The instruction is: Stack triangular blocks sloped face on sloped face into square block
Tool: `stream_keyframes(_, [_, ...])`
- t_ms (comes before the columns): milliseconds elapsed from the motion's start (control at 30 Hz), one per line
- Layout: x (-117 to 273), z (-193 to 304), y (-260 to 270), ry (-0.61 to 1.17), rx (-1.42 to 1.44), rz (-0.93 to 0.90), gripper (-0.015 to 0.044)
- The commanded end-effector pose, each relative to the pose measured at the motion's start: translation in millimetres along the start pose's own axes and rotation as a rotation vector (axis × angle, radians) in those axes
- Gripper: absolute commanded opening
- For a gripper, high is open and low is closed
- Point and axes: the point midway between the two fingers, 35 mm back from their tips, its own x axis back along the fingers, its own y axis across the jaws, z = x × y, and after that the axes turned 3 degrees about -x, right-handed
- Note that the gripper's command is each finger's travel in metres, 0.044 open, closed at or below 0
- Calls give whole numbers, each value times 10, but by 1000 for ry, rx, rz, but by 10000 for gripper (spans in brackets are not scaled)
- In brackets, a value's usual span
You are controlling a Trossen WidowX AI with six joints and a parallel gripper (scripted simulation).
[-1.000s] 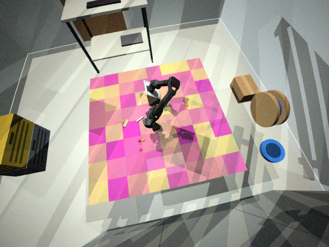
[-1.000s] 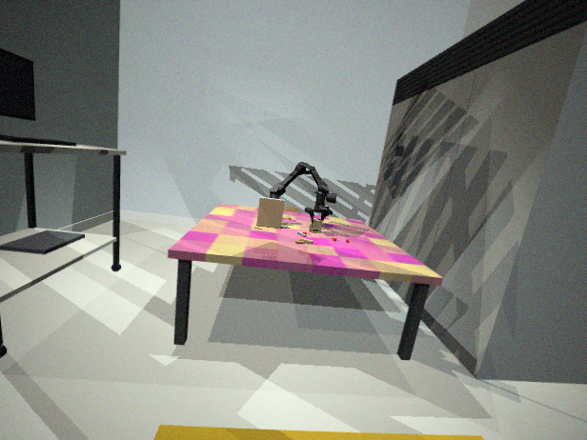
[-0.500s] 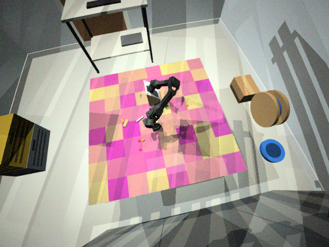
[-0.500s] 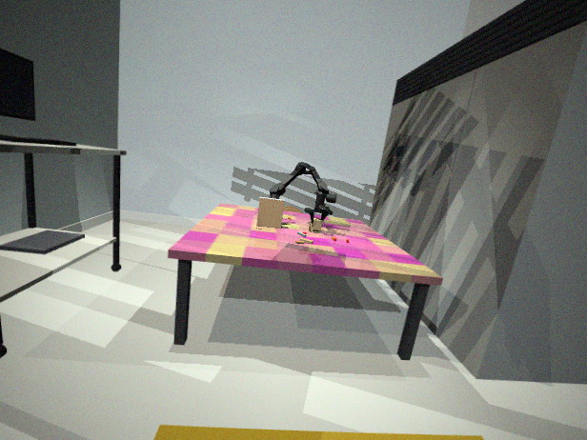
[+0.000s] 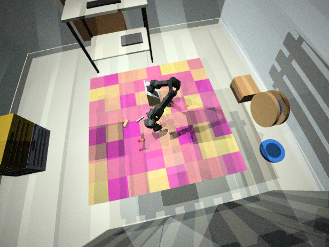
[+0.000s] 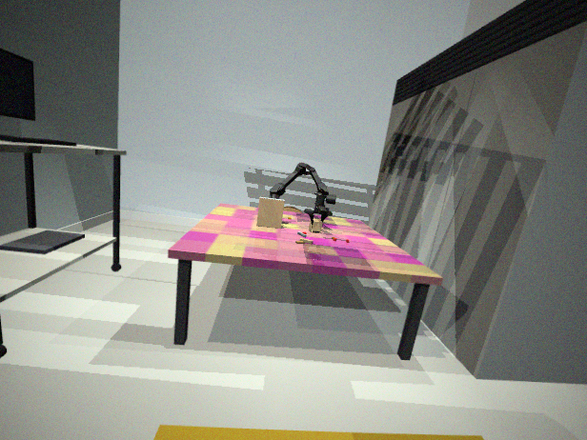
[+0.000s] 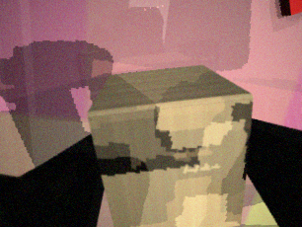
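Fingers [image 5: 157, 129] [image 6: 318, 216]: clamped on wooden block [image 6: 316, 226] [image 7: 173, 148] | tabletop [image 5: 173, 160] [image 6: 229, 238]: below me | red cube [image 7: 296, 7]: my one o'clock, wrist view

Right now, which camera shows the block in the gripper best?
The wrist view: the wooden block fills its middle between the fingers. Exterior shows it tiny, under the gripper; from the top, the arm mostly hides it.

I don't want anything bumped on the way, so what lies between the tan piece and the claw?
A slim pale bar lies between the tan piece and the claw, as the top view shows.
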Motion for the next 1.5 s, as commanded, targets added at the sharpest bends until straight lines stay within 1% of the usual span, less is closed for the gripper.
stream_keyframes(0, [-25, 11, -5, 3, -7, -3, 0])
stream_keyframes(533, [-117, 53, -5, 5, -6, -3, 0])
stream_keyframes(1467, [-134, 61, -5, 12, -10, -5, 0])
